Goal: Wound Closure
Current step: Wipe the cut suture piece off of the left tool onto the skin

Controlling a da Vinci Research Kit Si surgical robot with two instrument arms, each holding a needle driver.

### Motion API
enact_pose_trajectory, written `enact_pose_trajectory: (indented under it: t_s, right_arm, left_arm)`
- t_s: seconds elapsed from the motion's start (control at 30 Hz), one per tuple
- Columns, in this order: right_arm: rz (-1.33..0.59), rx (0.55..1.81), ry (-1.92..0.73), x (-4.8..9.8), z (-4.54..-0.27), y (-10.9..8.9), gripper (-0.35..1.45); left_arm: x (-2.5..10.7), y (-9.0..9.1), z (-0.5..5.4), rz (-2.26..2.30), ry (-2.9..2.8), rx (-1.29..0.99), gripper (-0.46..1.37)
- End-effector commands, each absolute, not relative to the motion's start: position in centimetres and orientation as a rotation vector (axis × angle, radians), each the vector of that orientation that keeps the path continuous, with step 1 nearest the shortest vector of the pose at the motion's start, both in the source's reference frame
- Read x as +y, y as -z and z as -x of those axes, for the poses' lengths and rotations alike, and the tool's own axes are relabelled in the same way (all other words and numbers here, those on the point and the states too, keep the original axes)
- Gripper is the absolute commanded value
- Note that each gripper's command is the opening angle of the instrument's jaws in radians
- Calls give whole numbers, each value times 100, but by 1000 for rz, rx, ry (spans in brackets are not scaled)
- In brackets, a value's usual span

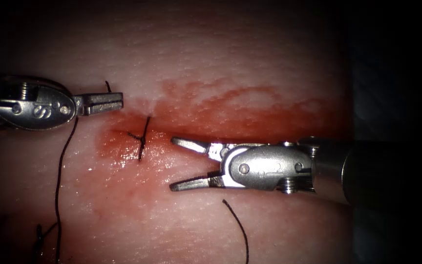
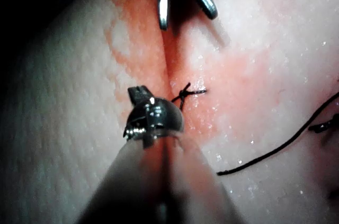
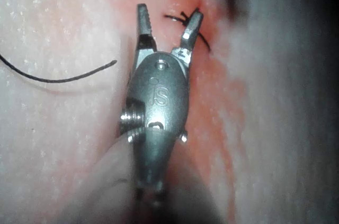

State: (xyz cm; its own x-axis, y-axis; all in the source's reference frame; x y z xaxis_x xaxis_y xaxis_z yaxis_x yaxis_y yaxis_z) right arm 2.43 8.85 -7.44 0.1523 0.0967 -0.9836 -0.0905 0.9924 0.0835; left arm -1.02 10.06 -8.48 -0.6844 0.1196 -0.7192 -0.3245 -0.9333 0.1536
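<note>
Tissue (image 1: 250, 63) carries a knotted stitch (image 1: 142, 139) across the cut's left end, amid red fluid (image 1: 230, 105). Left claw (image 1: 116, 101), closed, grips thread (image 1: 59, 186). Right claw (image 1: 178, 164) gapes empty beside the stitch; a cut thread end (image 1: 238, 225) lies nearer.

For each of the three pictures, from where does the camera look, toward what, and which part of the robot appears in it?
Endoscope view: above and in front of the tissue; left tool shut on thread, right tool open, empty.
Left wrist view: rides the left arm, looks along its shaft at its tool.
Right wrist view: rides the right arm, looks at its open tool.
Shared: the knotted stitch on the cut.
</note>
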Motion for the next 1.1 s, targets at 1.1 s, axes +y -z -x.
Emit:
enact_pose_trajectory:
  t_s: [1.1]
  right_arm:
    - [21,1362,-167,886,-215,750,117]
  left_arm:
    - [895,768,110,968,-2438,-61,23]
